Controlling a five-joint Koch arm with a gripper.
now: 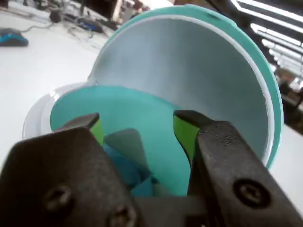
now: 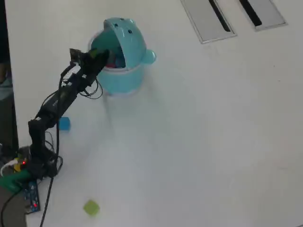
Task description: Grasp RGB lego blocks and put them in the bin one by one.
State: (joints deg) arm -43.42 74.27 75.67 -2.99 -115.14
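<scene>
The bin (image 2: pixel 127 71) is a light teal round bucket at the upper left of the overhead view, with its animal-face lid (image 2: pixel 124 35) flipped up. My gripper (image 2: pixel 103 54) hangs over the bin's mouth. In the wrist view the bin's teal inside (image 1: pixel 142 113) and raised lid (image 1: pixel 199 71) fill the frame. My gripper (image 1: pixel 138 120) is open there, with nothing between its green pads (image 1: pixel 185 135). Blurred blue and grey shapes lie low between the jaws; I cannot tell what they are. A blue block (image 2: pixel 64 123) and a yellow-green block (image 2: pixel 91 207) lie on the table. Something red shows inside the bin.
Two grey slotted panels (image 2: pixel 208 19) (image 2: pixel 262 12) sit at the top right of the white table. The arm's base (image 2: pixel 29 172) with cables and a board stands at the lower left edge. A blue mouse (image 1: pixel 12 38) and cables lie far behind the bin.
</scene>
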